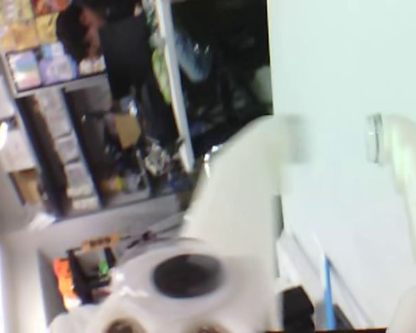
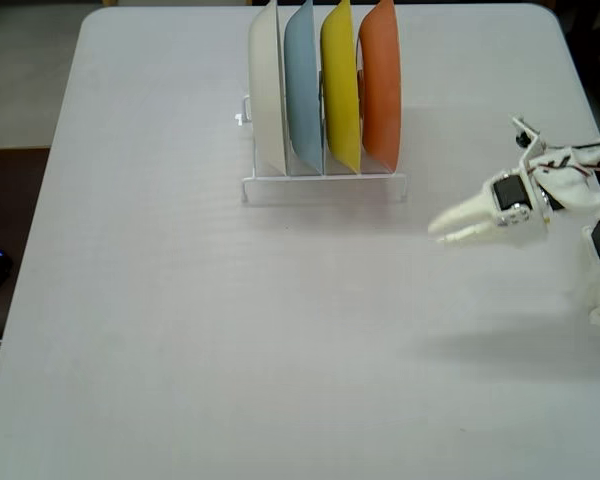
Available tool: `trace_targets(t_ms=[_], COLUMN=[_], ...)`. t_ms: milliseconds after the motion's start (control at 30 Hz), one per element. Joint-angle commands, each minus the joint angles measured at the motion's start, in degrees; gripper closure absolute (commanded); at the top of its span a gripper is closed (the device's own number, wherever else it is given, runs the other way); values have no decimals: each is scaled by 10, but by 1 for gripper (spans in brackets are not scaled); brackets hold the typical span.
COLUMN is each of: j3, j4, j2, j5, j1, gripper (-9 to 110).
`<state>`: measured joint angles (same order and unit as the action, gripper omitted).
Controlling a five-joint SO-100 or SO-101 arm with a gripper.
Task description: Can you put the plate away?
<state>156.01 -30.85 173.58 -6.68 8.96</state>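
Standing on edge in the rack (image 2: 320, 186), the plate (image 2: 380, 85) fills the rightmost slot in the fixed view — beside a yellow plate (image 2: 340, 85), then a light blue plate (image 2: 302, 90) and a white plate (image 2: 267, 90). Right of the rack, well apart, the end effector (image 2: 448, 228) hangs over the worktop (image 2: 230, 330) — fingers nearly together, holding nothing.
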Motion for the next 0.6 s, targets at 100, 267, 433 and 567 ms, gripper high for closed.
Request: trace_targets(t_ms=[100, 267, 433, 567], j3=[70, 87, 105, 134], j4=[36, 15, 25, 32], j2=[91, 121, 134, 151], j5=[19, 43, 49, 76], j1=[-3, -30, -44, -41], gripper=[102, 102, 102, 102])
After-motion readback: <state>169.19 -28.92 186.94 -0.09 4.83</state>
